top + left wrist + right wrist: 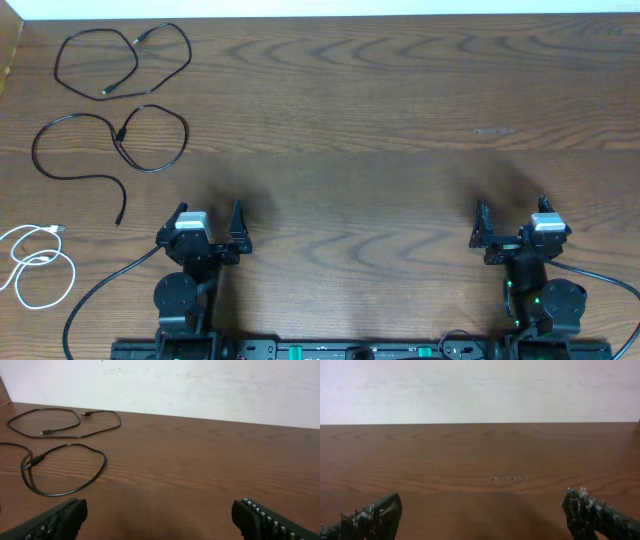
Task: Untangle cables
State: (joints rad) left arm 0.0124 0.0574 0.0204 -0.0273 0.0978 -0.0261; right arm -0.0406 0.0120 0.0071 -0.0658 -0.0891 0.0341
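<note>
Untangle cables: three cords are lying apart, and both arms are hovering at the near edge.
Overhead: one thin black cable [188, 52] is looping in the far-left corner of the dark wooden table [380, 120], a second thin black cable [186, 135] along the left edge, and a thin white cable [72, 275] by the near-left corner; left gripper [208, 215] and right gripper [512, 212] are gaping, empty. Left wrist: both black cables are showing ahead-left. Right wrist: only bare wood is showing. Judgement: separation looks done; the next move calls for checking for overlaps.
</note>
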